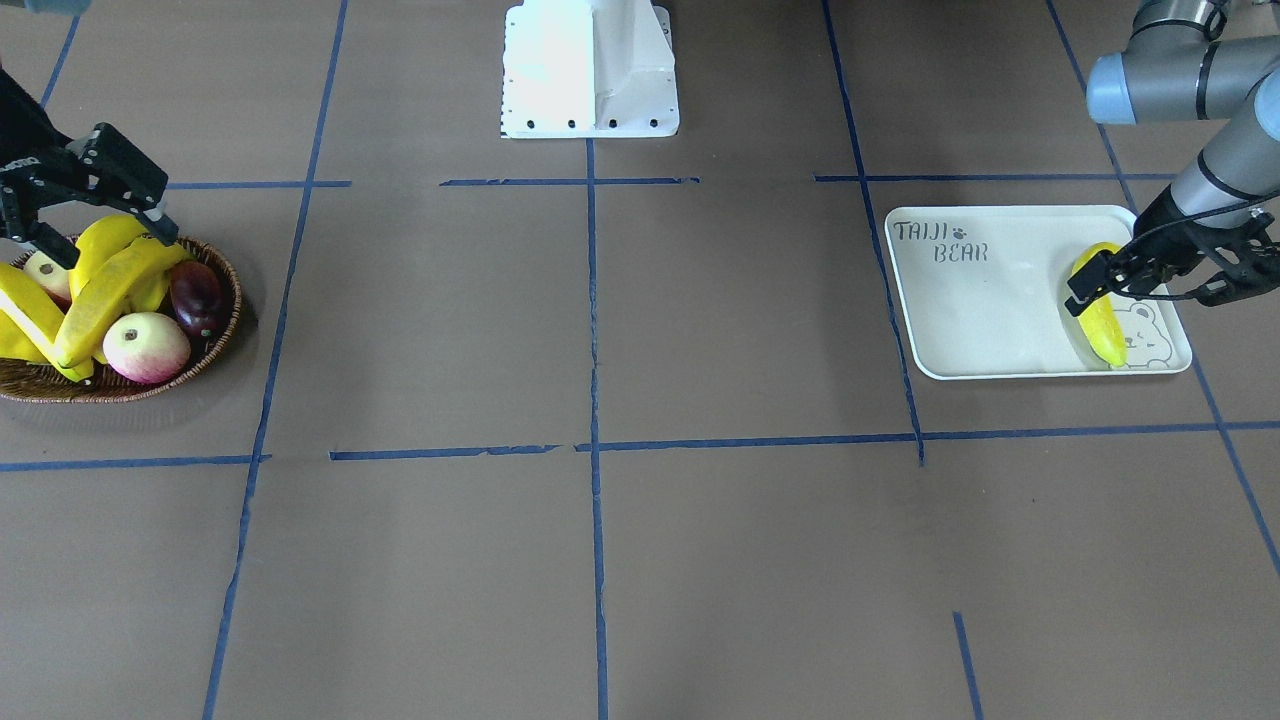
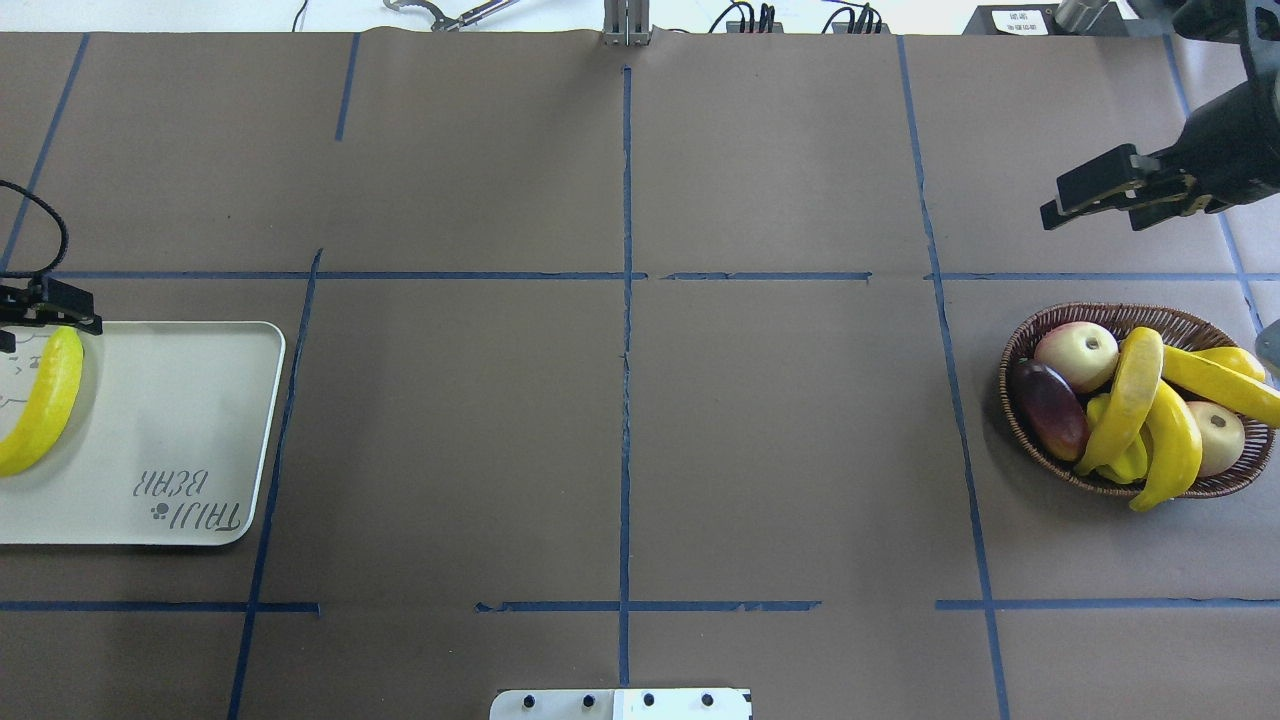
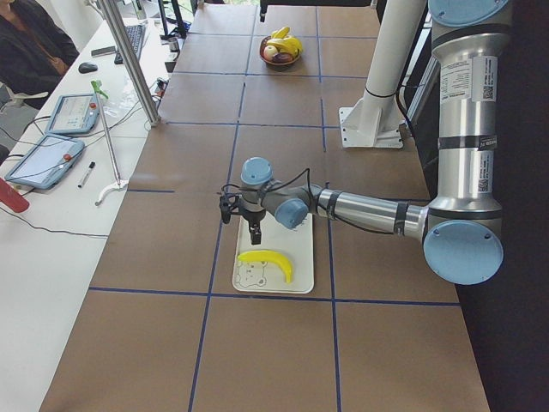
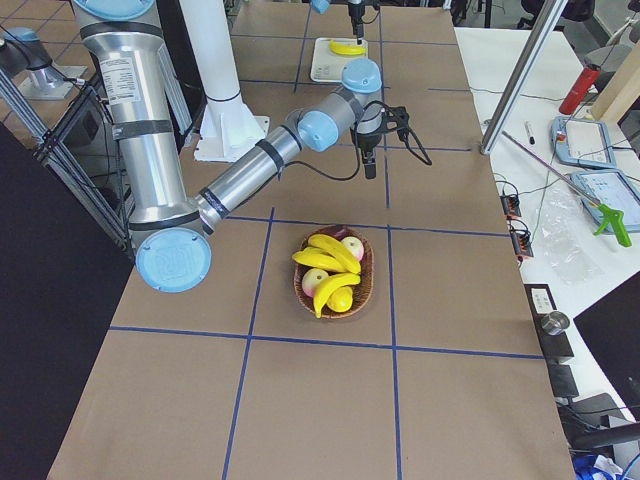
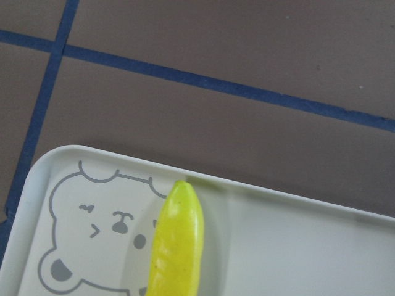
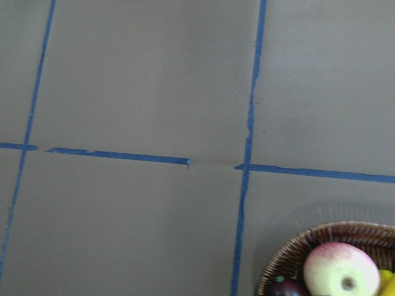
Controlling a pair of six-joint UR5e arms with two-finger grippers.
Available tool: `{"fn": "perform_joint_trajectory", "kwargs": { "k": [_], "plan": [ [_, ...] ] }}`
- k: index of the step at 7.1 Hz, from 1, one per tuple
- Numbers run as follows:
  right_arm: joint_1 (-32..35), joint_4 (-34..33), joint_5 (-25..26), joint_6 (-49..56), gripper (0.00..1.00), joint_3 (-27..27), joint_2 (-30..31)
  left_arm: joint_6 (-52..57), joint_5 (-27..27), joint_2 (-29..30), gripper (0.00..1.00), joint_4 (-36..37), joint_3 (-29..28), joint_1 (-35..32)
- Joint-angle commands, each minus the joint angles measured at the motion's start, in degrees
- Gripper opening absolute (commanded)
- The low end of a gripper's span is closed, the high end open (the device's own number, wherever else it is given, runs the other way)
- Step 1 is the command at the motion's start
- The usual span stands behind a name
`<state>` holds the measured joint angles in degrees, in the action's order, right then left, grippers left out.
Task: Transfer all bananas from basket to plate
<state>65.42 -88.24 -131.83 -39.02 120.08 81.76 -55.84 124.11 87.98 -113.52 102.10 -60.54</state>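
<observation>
Lifting straight up looks like the safe move for the left gripper point(image 1: 1150, 290). It is spread wide and grips nothing, with its fingers well above the banana point(image 1: 1100, 320) that lies flat on the plate point(image 1: 980, 320) at the left of the counter point(image 1: 700, 330). A sideways pull would not nudge the fruit toward the rim. The left arm reaches out nearly level, its wrist bent so the gripper points down at the plate.

Three more bananas point(image 2: 1135, 385) are heaped in the basket point(image 2: 1030, 345) at the right, among apples point(image 2: 1075, 355) and a dark purple fruit point(image 2: 1050, 410). The right gripper point(image 1: 110, 235) hangs high near the basket, also parted and empty, on a long outstretched arm. Its next grasp should probably take the topmost banana across its middle, with the fingers kept clear of the round fruit.
</observation>
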Motion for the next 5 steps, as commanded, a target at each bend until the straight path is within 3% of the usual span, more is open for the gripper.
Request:
{"fn": "perform_joint_trajectory", "kwargs": {
  "k": [1,3,5],
  "plan": [
    [1.8,-3.0,0.1,3.6,1.00,-0.4,6.6,-0.2,0.2,6.0,1.00,8.7,4.3,0.1],
    [0.1,-12.5,4.4,1.9,1.00,0.2,5.2,-0.5,0.4,6.2,1.00,8.7,4.3,0.4],
    [-3.1,-13.4,8.8,-2.6,1.00,0.0,4.9,-0.9,0.4,7.4,1.00,8.8,4.5,0.5]
  ]
}}
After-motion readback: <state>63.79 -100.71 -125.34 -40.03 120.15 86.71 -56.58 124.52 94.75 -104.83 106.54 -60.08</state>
